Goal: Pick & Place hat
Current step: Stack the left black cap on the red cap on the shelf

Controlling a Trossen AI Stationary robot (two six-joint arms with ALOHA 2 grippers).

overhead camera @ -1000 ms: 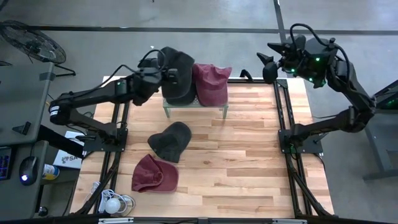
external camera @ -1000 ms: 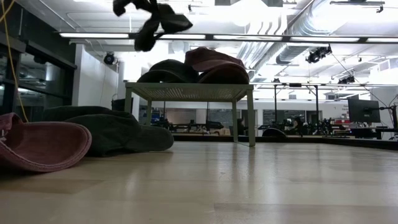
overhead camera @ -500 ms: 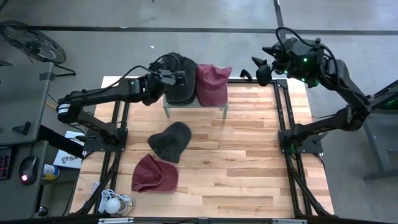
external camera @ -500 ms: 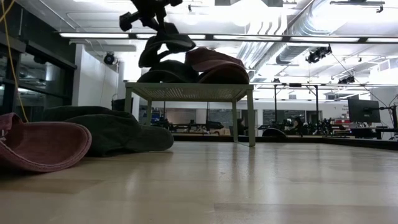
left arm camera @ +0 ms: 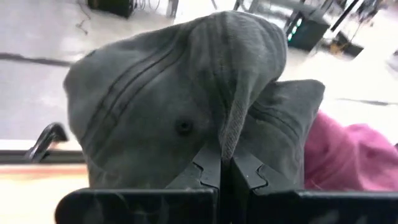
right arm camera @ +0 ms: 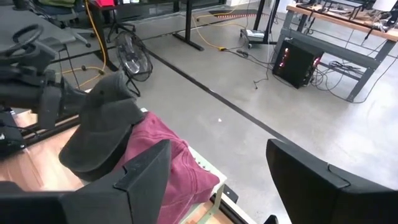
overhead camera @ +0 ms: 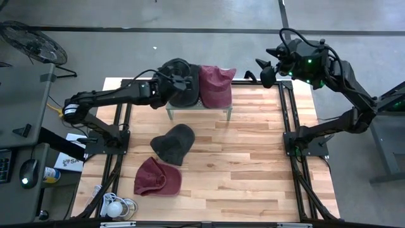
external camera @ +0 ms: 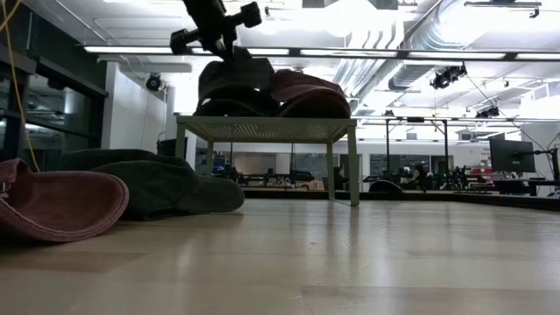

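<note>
A small metal stand [overhead camera: 218, 110] at the table's far side carries a dark cap [external camera: 229, 108] and a maroon cap [overhead camera: 215, 85] side by side. My left gripper [overhead camera: 169, 83] reaches in from the left, shut on a second dark grey cap [left arm camera: 155, 106], which sits over the dark cap on the stand [external camera: 232, 77]. Another dark hat [overhead camera: 172, 143] and a maroon hat [overhead camera: 157, 177] lie flat on the wooden table. My right gripper [overhead camera: 266, 68] hangs open above the far right corner, nothing between its fingers [right arm camera: 233, 186]. My left gripper pinches a raised fold of the grey cap's crown [left arm camera: 227, 140] between its two fingers, beside the top button [left arm camera: 183, 126]. The fingers come from the table's left, slanting a little downward. The cap sits beyond the fingertips, its underside at the dark cap on the stand [external camera: 227, 98]; whether they touch, I cannot tell.
The stand's legs [external camera: 353, 166] rest on the table near its far edge. Free wood lies across the table's middle and right half [overhead camera: 253, 164]. Black frame rails [overhead camera: 288, 126] run along both table sides.
My left gripper has gone down and toward the stand, tipping a little, still shut on the grey cap. The cap, which hung high above the stand, has come down onto the dark cap there.
</note>
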